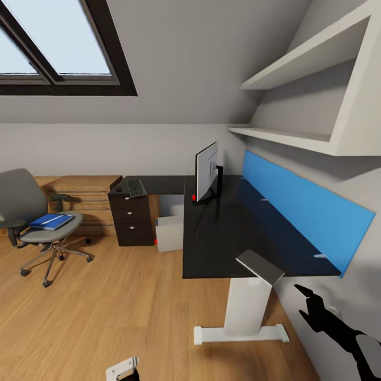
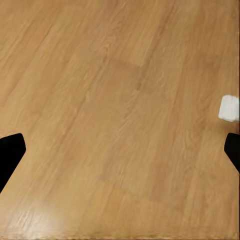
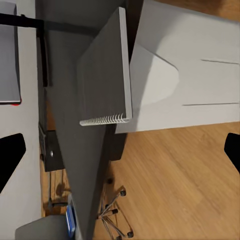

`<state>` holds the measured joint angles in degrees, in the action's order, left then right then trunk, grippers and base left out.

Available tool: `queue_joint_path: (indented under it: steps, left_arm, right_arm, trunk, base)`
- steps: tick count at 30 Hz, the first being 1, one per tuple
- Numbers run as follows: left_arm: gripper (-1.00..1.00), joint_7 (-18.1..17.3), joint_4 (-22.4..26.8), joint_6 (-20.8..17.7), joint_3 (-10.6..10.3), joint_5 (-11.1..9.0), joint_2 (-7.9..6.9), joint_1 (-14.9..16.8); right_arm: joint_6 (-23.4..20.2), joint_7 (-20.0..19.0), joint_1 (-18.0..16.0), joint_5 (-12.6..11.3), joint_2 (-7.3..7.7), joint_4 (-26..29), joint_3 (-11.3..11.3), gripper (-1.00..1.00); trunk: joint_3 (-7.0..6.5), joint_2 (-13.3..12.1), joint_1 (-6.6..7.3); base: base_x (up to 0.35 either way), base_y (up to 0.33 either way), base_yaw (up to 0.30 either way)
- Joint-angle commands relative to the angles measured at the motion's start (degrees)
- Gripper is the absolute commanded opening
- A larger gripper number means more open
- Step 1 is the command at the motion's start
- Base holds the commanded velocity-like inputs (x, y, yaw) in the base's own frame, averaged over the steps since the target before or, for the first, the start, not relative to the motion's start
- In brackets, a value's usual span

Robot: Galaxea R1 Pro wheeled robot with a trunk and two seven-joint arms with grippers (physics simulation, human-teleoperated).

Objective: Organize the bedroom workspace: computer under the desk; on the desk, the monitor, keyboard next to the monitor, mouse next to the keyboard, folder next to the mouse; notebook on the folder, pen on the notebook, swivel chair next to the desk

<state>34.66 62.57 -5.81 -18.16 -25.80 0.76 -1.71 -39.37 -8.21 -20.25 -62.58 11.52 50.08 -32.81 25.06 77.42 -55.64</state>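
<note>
one monitor [image 1: 207, 170], one keyboard [image 1: 136, 188], one folder [image 1: 51, 220]

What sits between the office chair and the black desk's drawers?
In the head view, bare wood floor lies between the swivel chair and the drawer unit; a wooden dresser stands behind that gap.

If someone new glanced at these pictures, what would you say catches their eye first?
Probably the bright blue wall panel running behind the glossy black desk, where the monitor stands edge-on near the corner. Next, the blue folder lying on the seat of the grey chair, out on the wood floor at left, well apart from the desk. A thin grey notebook overhangs the desk's near edge.
</note>
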Motion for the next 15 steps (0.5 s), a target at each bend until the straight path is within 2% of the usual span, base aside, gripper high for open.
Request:
queue_joint_path:
  steps: [1,4,5,7,8,10,11,15]
  left_arm:
    - [1.00,0.32,2.25,-3.04,0.64,-1.12,0.01,0.01]
    - [1.00,0.36,8.72,-10.90,2.96,-3.99,0.06,-0.02]
    - [1.00,0.40,13.00,-15.67,4.19,-5.87,0.10,-0.03]
    - [1.00,0.48,16.82,-19.84,5.01,-7.60,0.14,-0.03]
    - [1.00,0.60,20.84,-24.26,5.74,-9.92,0.28,-0.04]
    - [1.00,0.63,22.99,-26.57,6.14,-11.82,0.52,-0.04]
    - [1.00,0.68,24.11,-28.00,6.42,-13.82,0.77,-0.04]
    - [1.00,0.65,24.66,-28.47,6.73,-14.52,0.67,-0.04]
  right_arm:
    - [-0.35,-0.25,-0.05,0.14,-0.03,-0.01,-0.17,1.00]
    - [-0.35,-0.28,-0.05,0.15,-0.11,0.04,-0.12,1.00]
    - [-0.35,-0.33,-0.05,0.14,-0.13,0.04,-0.09,1.00]
    - [-0.36,-0.49,-0.05,0.12,-0.12,0.07,-0.08,1.00]
    - [-0.36,-1.06,-0.05,0.10,-0.11,0.08,-0.09,1.00]
    - [-0.34,-1.81,-0.05,0.09,-0.14,0.06,-0.11,1.00]
    - [-0.27,-2.44,-0.05,0.12,-0.24,0.04,-0.15,1.00]
    - [-0.02,-2.69,-0.05,0.15,-0.31,-0.02,-0.15,1.00]
  trunk:
    - [0.24,0.45,-0.23]
    - [0.78,1.65,-0.89]
    - [0.96,2.05,-1.11]
    - [1.31,2.86,-1.55]
    - [1.49,3.26,-1.77]
    - [1.85,4.06,-2.21]
    - [2.03,4.46,-2.43]
    - [2.75,6.06,-3.30]
  base:
    - [0.000,0.000,0.000]
    - [0.000,0.000,0.000]
    - [0.000,0.000,0.000]
    - [0.000,0.000,0.000]
    - [0.000,0.000,0.000]
    - [0.000,0.000,0.000]
    - [0.000,0.000,0.000]
    - [0.000,0.000,0.000]
